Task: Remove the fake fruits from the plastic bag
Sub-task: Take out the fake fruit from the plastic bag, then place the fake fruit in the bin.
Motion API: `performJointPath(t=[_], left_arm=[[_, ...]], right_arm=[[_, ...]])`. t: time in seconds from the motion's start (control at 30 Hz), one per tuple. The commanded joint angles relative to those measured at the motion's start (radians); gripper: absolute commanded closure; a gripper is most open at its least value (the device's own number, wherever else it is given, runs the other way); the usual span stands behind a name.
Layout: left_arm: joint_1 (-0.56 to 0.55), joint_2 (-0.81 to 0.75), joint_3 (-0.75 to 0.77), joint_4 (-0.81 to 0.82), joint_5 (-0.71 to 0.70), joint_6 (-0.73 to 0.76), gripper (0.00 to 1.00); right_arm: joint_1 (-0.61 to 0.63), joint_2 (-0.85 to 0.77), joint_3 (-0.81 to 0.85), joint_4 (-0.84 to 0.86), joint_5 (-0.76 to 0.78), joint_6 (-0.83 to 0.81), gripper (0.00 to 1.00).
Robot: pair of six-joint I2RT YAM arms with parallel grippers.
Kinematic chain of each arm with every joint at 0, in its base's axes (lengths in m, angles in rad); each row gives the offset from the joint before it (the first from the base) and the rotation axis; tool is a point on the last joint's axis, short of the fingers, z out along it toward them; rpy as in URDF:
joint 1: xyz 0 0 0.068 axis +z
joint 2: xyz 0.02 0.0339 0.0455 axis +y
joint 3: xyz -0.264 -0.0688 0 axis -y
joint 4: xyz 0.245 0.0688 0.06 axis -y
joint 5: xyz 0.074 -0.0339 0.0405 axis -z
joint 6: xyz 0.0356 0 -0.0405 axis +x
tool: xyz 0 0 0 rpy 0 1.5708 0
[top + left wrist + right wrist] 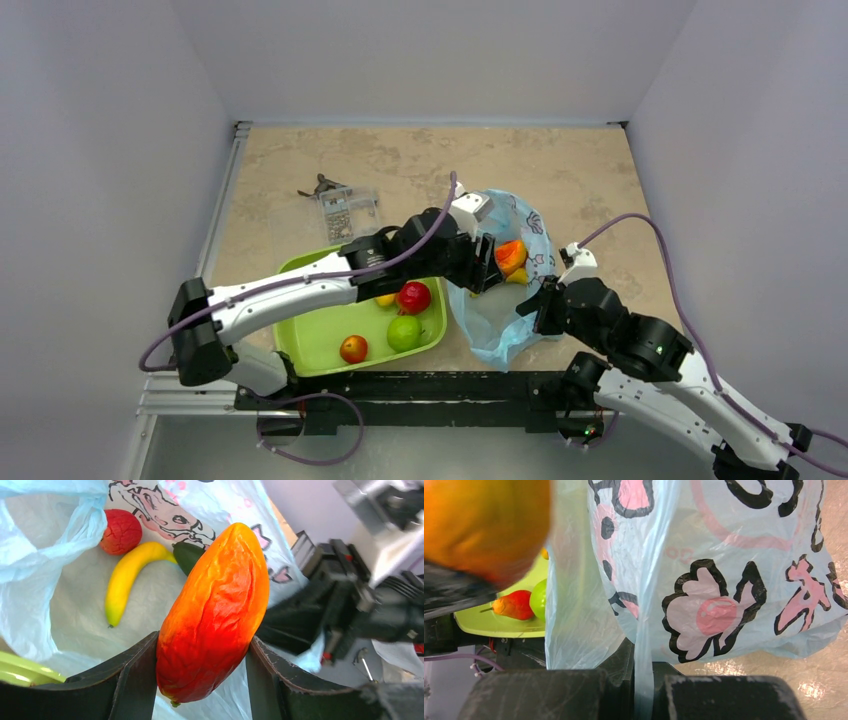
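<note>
**Now the left tool (202, 680) is holding the mango (215, 610)**

It is squeezing the mango over the mouth of the plastic bag (497, 325), just right of the green tray (300, 340). The right tool (640, 690) is pinching the bag's right edge tight. A banana (127, 575), an avocado (187, 555) and a red round fruit (120, 531) are lying inside the bag.

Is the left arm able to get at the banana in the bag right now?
Probably not yet: the left gripper is full with the mango. Otherwise the way looks free: the banana lies uncovered in the plastic bag, whose edge the right gripper pinches.
</note>
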Motion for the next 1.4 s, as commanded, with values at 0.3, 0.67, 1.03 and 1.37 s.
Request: performJointPath(t=[0.3, 0.67, 1.03, 1.37], left_arm=[[0.03, -0.449, -0.239, -0.249, -0.241, 0.014, 1.0], [0.038, -0.572, -0.496, -0.616, -0.616, -0.294, 1.0], [0.037, -0.357, -0.53, -0.673, -0.672, -0.548, 0.94], [0.035, -0.233, -0.51, -0.647, -0.621, -0.534, 0.59]], right_arm=[[0.004, -0.017, -0.002, 0.031, 0.009, -0.016, 1.0], [0.004, 0.001, 0.001, 0.029, 0.007, -0.017, 1.0], [0.004, 0.022, 0.002, 0.025, 0.008, -0.014, 1.0], [0.004, 0.004, -0.002, 0.031, 0.014, -0.011, 1.0]])
